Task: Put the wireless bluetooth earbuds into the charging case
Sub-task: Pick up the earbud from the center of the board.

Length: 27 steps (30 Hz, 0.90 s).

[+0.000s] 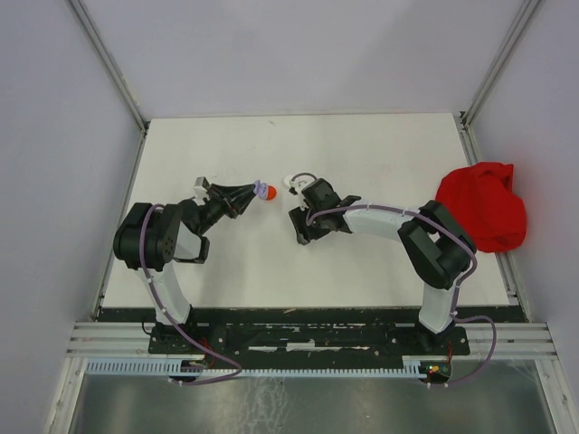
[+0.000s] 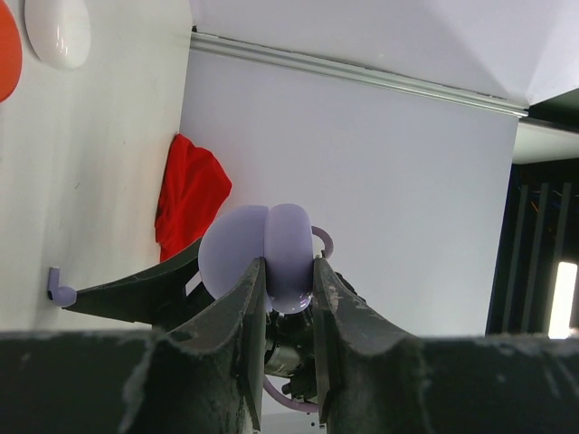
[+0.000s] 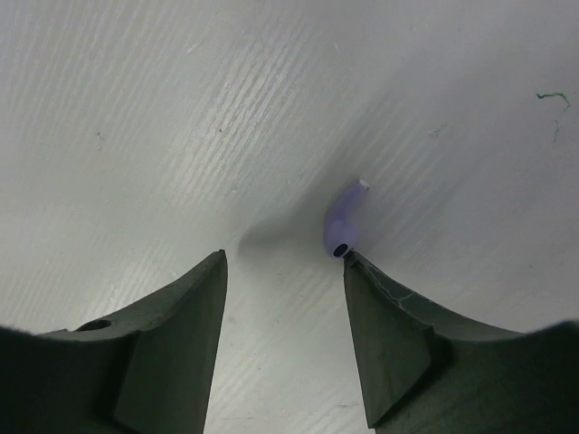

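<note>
Earbud (image 3: 344, 221) lies just off the parted right pincer (image 3: 282, 262), pale tip pointing away; left pincer (image 2: 288, 271) clamps the purple case (image 2: 258, 240).

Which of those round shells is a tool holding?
The lavender round plastic shell, pinched in the left tool; the glossy white shell and the orange-red shell lie loose on the table.

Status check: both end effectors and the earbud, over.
Left end effector shut on purple case. Right end effector open above purple earbud, which lies beside one fingertip, ungripped. Nothing blocking it.
</note>
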{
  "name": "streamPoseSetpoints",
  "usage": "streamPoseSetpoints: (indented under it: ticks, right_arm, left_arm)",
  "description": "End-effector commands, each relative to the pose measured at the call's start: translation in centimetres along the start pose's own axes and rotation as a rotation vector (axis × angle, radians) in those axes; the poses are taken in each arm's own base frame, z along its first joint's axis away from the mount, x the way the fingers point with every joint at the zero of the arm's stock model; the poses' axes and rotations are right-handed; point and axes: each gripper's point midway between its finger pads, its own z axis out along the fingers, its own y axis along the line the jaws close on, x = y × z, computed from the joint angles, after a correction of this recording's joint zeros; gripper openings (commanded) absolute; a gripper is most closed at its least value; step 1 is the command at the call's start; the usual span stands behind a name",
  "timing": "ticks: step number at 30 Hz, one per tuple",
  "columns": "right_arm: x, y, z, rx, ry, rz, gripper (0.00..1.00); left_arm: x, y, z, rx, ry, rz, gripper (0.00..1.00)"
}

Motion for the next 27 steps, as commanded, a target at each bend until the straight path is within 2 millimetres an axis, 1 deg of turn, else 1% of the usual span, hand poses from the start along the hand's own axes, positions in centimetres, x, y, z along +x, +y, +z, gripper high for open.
streamPoseSetpoints:
  ticks: [1,13,27]
  right_arm:
    - [-2.4,1.5,0.1,-0.035,-0.059,-0.007,0.62]
    - [-3.6,2.4,0.9,-0.046,-0.067,-0.019,0.62]
    - [-5.6,2.4,2.3,-0.034,-0.09,-0.018,0.62]
  left_arm:
    - [0.8,-2.2,-0.5,0.069,0.033,0.036,0.03]
    - [0.6,-2.2,-1.1,0.069,0.023,0.036,0.03]
    - [0.2,-2.1,-1.5,0.068,0.015,0.035,0.03]
